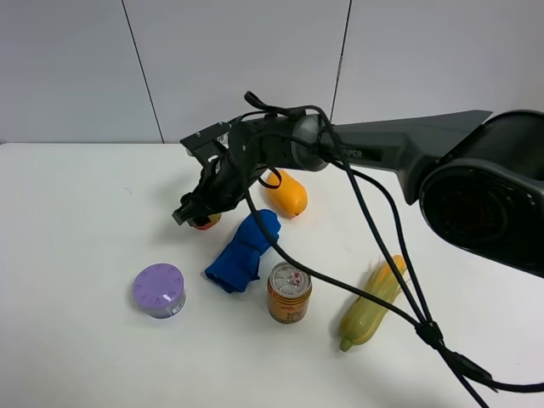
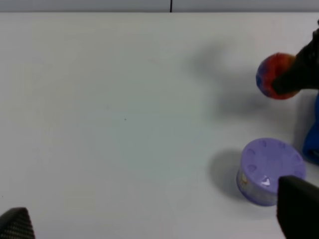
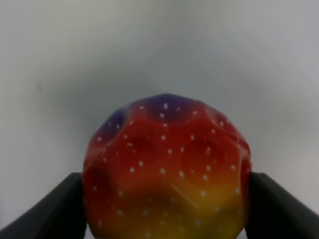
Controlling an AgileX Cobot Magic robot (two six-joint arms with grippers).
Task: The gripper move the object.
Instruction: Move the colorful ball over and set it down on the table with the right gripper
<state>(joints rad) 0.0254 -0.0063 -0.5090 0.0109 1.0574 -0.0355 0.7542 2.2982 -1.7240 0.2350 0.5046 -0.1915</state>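
Red over most of its surface, yellow on one side and purple on the other, a dimpled ball (image 3: 167, 164) speckled with white dots fills the right wrist view. One dark finger (image 3: 50, 209) presses against each flank of it, so the right tool (image 3: 164, 211) is pinching the dimpled ball.

From the high camera, the right arm reaches across the middle of a white bench (image 1: 76, 221), black cables trailing behind it. The right tool (image 1: 197, 211) points down at the left of the group of things, and the dimpled ball (image 1: 208, 223) shows as a small red patch beneath it. Whether the ball touches the bench cannot be told.

Just beside the ball lies a crumpled blue cloth (image 1: 245, 252), and behind the cloth is an orange-yellow mango (image 1: 286, 193). Nearer the camera, an upright drink can (image 1: 289, 292) stands close to the cloth. A lilac round tub (image 1: 159, 290) sits on its left. A yellow-green corn cob (image 1: 372, 302) lies on its right.

The left wrist view looks across bare bench (image 2: 109, 109) to the dimpled ball (image 2: 273, 74), the lilac round tub (image 2: 271, 169) and an edge of the blue cloth (image 2: 313, 137). The left tool (image 2: 157, 219) is spread wide, with only its dark tips showing at the two corners and nothing between them.
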